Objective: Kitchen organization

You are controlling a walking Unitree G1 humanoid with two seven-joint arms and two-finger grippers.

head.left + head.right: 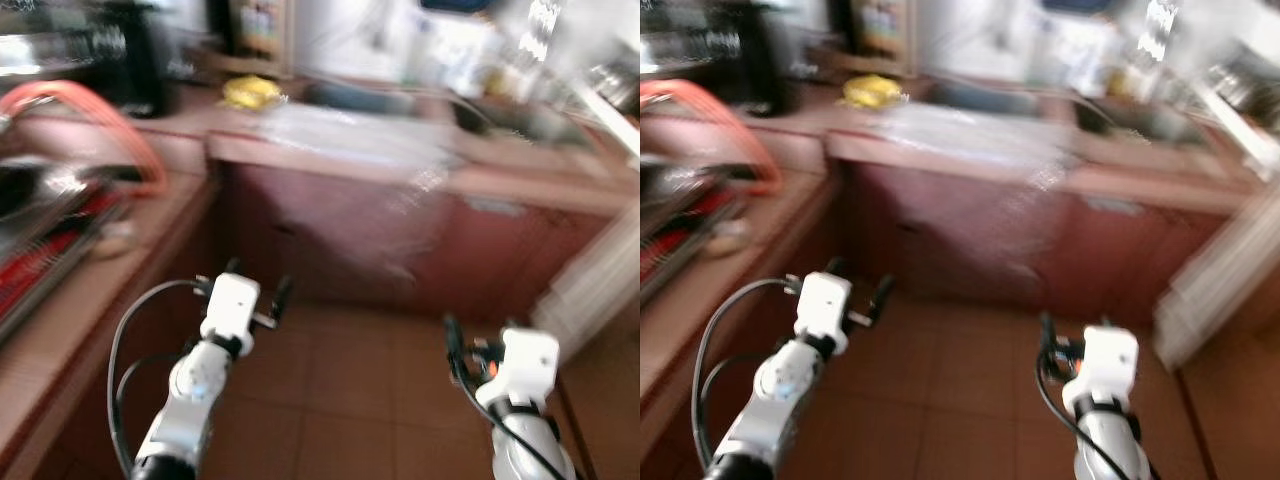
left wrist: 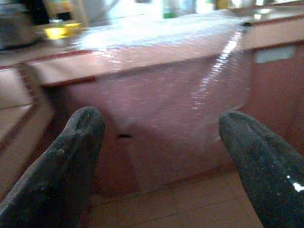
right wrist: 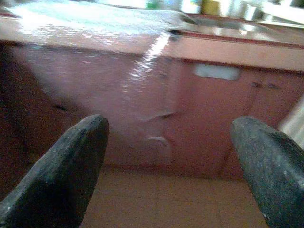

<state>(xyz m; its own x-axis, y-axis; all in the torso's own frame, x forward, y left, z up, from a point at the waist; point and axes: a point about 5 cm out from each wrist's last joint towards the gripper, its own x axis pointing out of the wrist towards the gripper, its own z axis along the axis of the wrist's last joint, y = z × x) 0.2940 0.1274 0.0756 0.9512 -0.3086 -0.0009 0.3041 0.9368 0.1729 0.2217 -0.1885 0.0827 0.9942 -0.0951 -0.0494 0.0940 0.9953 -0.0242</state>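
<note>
While view blurs, cabinets [image 1: 400,230] ahead, dish rack [image 1: 50,230] right.

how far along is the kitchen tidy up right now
Nothing looks done yet, though the head views are blurred. Left gripper and right gripper are both open and empty, held out toward the red cabinets. Left to do: the clear plastic sheet draped over the counter edge and the cluttered countertop.

View: I get heavy motion blur.
Left gripper [image 1: 256,288]: raised over the tiled floor [image 1: 350,400], black fingers [image 1: 283,292] apart.
Right gripper [image 1: 452,338]: held low, beside the cabinets [image 1: 400,240].
Worktop [image 1: 330,135]: pinkish, yellow object [image 1: 250,92] at back.
Left side: orange hose [image 1: 110,120] arching.
</note>
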